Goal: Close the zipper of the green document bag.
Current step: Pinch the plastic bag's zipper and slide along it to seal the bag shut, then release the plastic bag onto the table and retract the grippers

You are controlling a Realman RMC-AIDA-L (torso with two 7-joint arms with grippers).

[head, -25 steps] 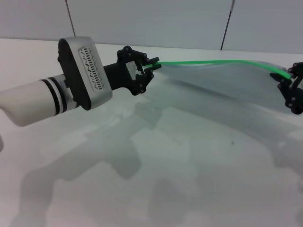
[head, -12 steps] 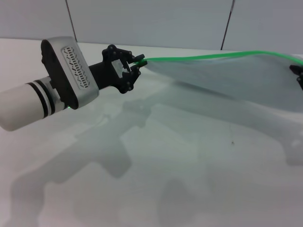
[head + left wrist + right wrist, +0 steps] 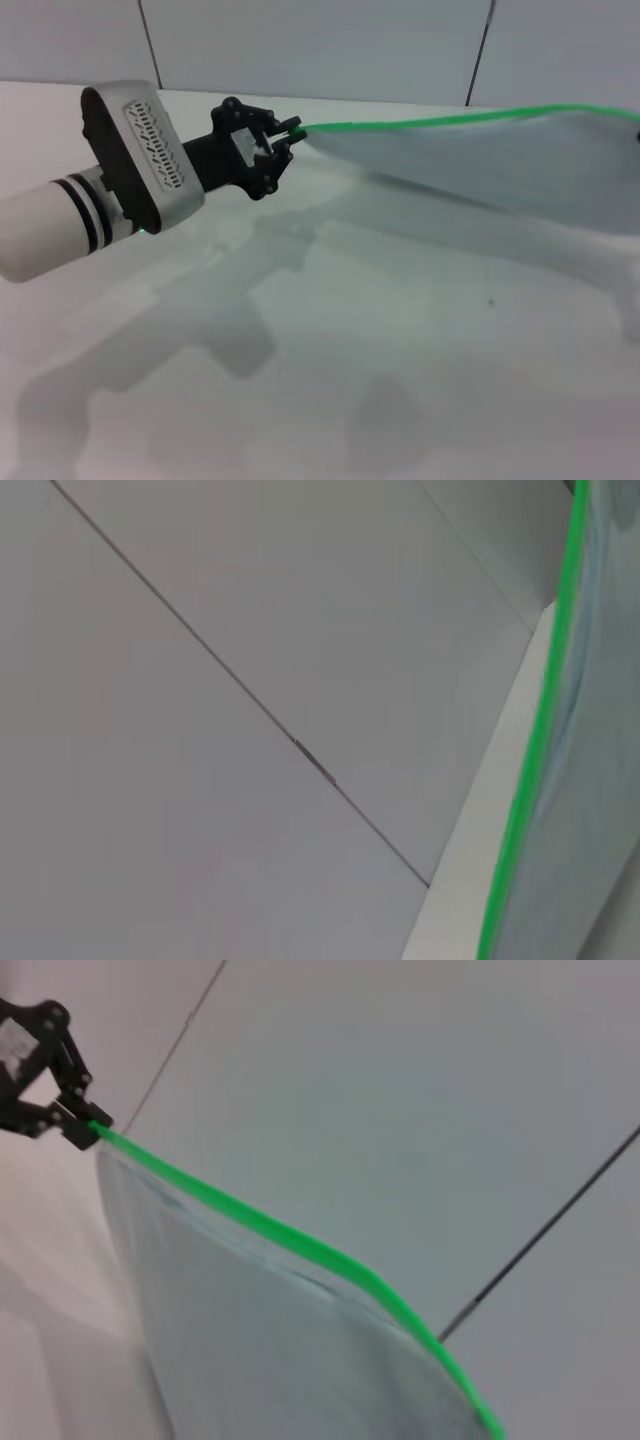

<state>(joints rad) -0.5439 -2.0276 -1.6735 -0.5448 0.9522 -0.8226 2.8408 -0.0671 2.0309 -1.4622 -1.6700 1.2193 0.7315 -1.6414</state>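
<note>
The green document bag (image 3: 520, 170) hangs above the white table, stretched from the middle of the head view to its right edge. Its zipper (image 3: 430, 123) runs as a bright green line along the top edge. My left gripper (image 3: 292, 131) is shut on the zipper's left end; the slider tab cannot be made out. The left wrist view shows mostly the grey wall, with the zipper (image 3: 530, 750) and bag (image 3: 590, 780) along its right side. The right wrist view looks along the zipper (image 3: 260, 1222) and bag (image 3: 260, 1340) to the far left gripper (image 3: 85, 1125). My right gripper is past the head view's right edge.
The white table (image 3: 350, 350) lies under the lifted bag and carries the shadows of arm and bag. A grey panelled wall (image 3: 320, 50) stands close behind the table's far edge.
My left gripper has drawn left with the zipper end. The bag has risen and pulled straighter. The right gripper has slid out past the head view's right edge.
</note>
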